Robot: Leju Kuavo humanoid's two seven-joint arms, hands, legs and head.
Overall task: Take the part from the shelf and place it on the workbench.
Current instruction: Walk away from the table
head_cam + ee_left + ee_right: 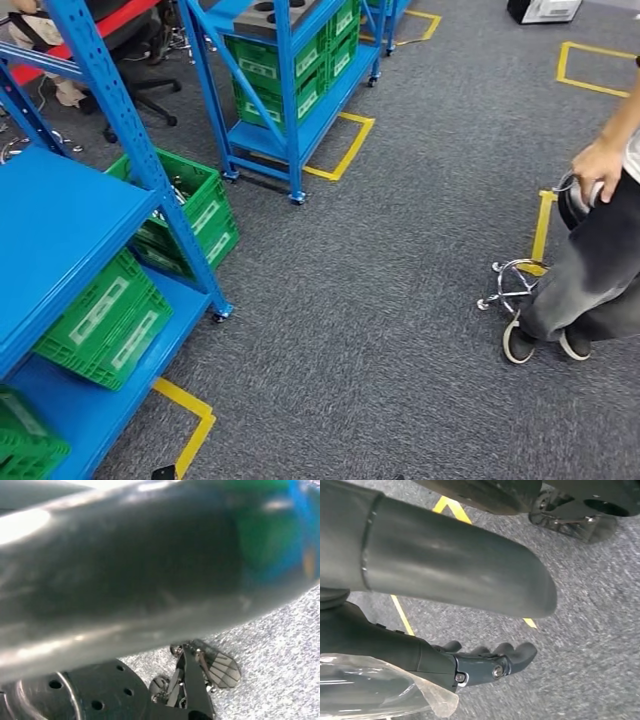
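A blue shelf (53, 235) stands close on my left, with green crates (106, 320) on its lower boards. One green crate (198, 195) behind its post holds small metal pieces; I cannot tell which one is the part. In the right wrist view my right hand (486, 662) hangs over the grey carpet with its dark fingers (516, 652) stretched out, its thick grey thumb (463, 565) apart from them and nothing held. In the left wrist view my left hand's (124, 565) blurred grey cover takes up most of the picture and hides the fingers.
A second blue shelf (290, 110) with green crates stands further back. Yellow tape marks (349, 150) lie on the grey carpet. At the right a person (596, 270) stands beside a wheeled stool (507, 285), holding a dark round object (577, 198).
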